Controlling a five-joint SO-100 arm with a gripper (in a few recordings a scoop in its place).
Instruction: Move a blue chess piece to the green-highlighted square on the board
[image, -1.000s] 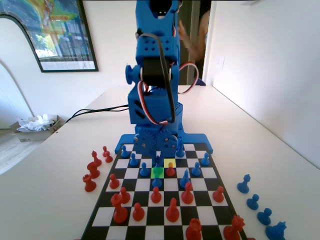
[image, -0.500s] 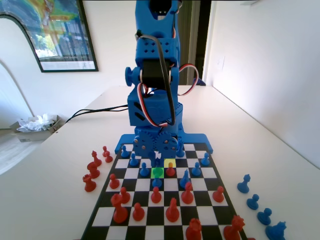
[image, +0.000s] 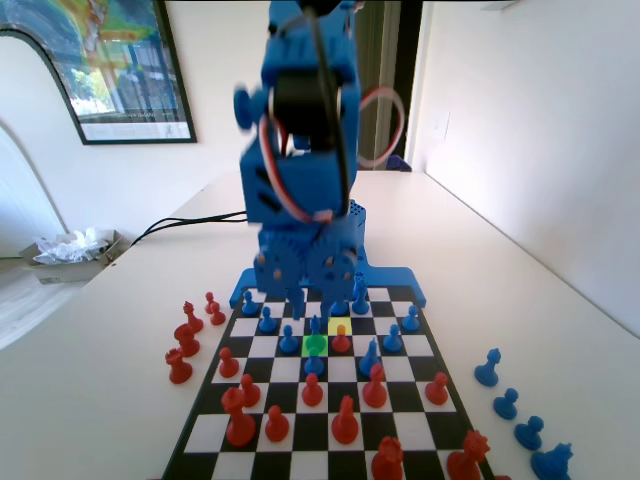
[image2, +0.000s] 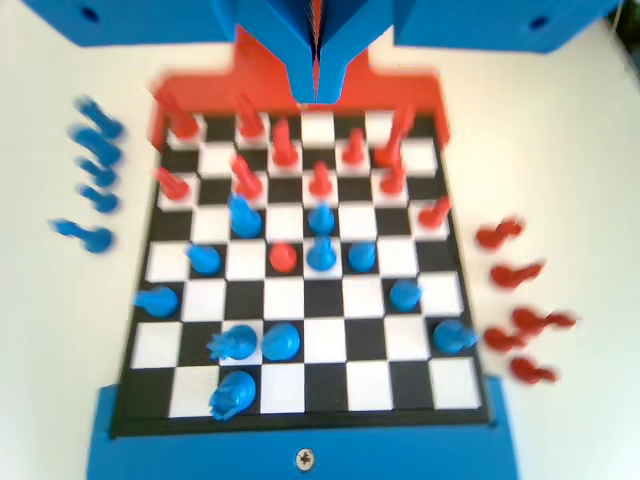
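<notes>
The board (image: 208, 432) (image2: 325, 340) lies lengthwise in front of the blue arm. A small blue chess piece (image: 316, 328) (image2: 321, 255) stands upright on the green-highlighted square (image: 315, 346), free of the gripper. Beside it a red piece (image: 341, 340) (image2: 283, 257) sits in front of the yellow square. My gripper (image: 298, 292) (image2: 316, 92) hangs above the board, blurred by motion. In the wrist view its jaws are pressed together with nothing between them.
Several blue and red pieces stand around the green square. Captured red pieces (image: 185, 345) lie off the board on the left in the fixed view, blue ones (image: 506, 402) on the right. A black cable (image: 190, 222) and a tray of crumpled paper (image: 70, 250) lie at far left.
The gripper was low over the blue piece at the green square; now the arm has lifted, leaving the piece standing there.
</notes>
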